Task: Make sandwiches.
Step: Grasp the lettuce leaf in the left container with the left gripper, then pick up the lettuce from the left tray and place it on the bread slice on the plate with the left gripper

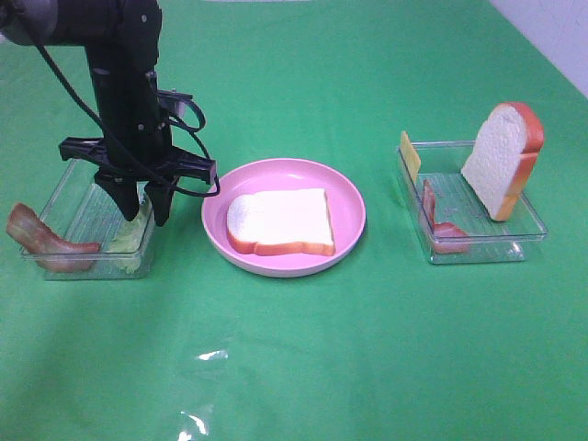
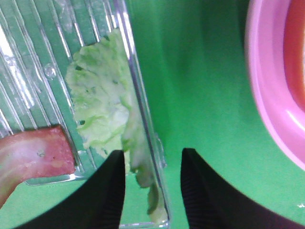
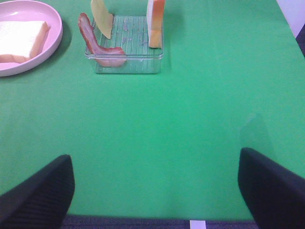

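One bread slice (image 1: 278, 220) is plated; the lettuce (image 2: 102, 105) pickup is judged in hand.
Left gripper (image 2: 152, 152) is set apart astride lettuce and left tray (image 2: 28, 62) wall; closure on lettuce alone is needed. Right gripper (image 3: 157, 191) is held apart, empty.

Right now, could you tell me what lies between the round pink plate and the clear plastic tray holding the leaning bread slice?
Only bare green cloth lies there, as the exterior high view shows.

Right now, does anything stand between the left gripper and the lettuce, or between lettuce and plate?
Yes: the left tray's clear wall runs between the jaws of the left gripper, beside the lettuce. Toward the pink plate, only bare green cloth shows.
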Robot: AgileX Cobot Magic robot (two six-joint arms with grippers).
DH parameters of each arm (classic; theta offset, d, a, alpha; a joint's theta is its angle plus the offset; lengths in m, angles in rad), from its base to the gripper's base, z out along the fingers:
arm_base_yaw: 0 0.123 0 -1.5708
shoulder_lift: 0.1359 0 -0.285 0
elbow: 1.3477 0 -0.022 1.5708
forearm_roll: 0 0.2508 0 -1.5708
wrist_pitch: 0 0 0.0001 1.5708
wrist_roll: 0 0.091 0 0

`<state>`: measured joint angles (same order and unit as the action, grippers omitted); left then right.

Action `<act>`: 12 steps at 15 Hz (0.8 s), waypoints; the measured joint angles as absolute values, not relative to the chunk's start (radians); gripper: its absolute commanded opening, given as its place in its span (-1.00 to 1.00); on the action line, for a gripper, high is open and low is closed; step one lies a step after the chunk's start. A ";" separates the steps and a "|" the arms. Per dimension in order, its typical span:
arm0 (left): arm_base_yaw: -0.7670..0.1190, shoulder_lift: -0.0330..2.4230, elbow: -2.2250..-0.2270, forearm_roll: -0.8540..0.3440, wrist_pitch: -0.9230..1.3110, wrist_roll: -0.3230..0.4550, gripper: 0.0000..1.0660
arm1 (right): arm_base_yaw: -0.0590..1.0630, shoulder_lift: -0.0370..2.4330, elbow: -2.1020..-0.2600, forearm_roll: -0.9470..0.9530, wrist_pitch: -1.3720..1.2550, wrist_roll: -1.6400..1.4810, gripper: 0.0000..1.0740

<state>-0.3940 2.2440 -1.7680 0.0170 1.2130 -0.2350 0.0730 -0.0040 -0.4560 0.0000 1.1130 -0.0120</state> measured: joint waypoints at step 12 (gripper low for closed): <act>-0.394 2.244 -1.768 0.038 1.206 -0.206 -1.00 | 0.073 -0.004 -0.456 0.000 1.113 -0.012 0.67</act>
